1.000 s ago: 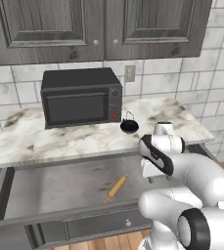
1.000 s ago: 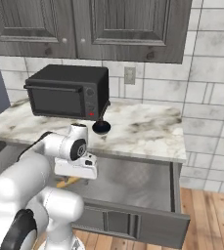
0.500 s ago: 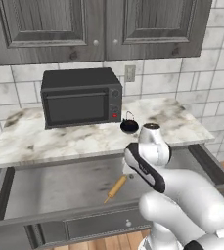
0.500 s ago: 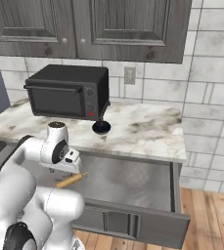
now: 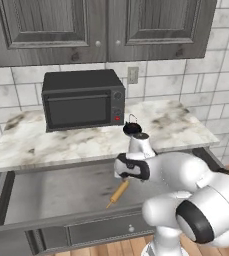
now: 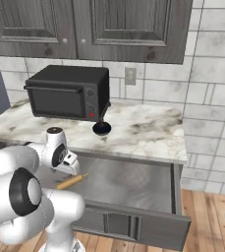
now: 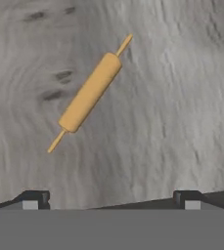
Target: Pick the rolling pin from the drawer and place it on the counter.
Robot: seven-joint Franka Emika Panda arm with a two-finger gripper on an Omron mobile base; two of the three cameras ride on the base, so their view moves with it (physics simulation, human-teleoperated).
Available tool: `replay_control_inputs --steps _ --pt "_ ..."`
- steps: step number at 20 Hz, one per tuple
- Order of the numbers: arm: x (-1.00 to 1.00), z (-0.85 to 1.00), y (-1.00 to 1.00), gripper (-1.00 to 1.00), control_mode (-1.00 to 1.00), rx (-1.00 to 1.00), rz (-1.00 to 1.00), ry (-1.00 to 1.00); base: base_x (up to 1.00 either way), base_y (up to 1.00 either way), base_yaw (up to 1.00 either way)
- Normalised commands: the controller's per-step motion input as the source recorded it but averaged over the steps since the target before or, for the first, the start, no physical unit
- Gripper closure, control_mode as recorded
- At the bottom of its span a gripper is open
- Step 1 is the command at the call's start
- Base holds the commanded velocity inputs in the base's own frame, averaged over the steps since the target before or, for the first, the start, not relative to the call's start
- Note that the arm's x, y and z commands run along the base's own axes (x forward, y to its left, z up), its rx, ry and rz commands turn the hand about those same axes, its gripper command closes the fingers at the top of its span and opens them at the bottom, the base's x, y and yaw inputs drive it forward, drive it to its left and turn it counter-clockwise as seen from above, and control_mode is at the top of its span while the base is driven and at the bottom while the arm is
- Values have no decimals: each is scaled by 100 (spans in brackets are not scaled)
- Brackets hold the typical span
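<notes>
A simulated kitchen. A white marble tabletop with grey-brown veins runs across the middle of the left base view, below dark grey upper cabinets and a white tiled wall. On the tabletop, toward the upper left of that frame, sits a black microwave, and just right of it, nearer the front edge, a small black kettle. A wall outlet shows above and behind the kettle.

Below the tabletop a wide, shallow grey drawer stands pulled out, its dark wood-grain front and small round knob along the bottom of the frame. The rolling pin, slender and light brown with thin handles, lies flat on the drawer floor near the centre of the left base view, slanting from lower left to upper right. In the right base view it lies at the lower left, partly behind the white arm.

The hand hangs over the open drawer, close above the rolling pin and not touching it. In the hand view its two dark fingertips sit spread wide apart at the bottom corners, with nothing between them, and the rolling pin lies diagonally in the upper middle of the frame on the smooth grey floor.
</notes>
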Motion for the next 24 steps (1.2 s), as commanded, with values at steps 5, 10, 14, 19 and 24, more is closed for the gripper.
replay_control_inputs --steps 5,10,14,19,24 --pt "43 -57 14 -100 -100 -4 -5 10 0 0 0" --pt "49 -60 27 -100 -100 -5 -2 5 0 0 0" --pt "52 -60 22 -100 -100 -2 -1 1 0 0 0" --pt "42 -56 6 -100 -100 0 -1 0 0 0 0" --pt "45 -49 10 -100 -100 0 -1 0 0 0 0"
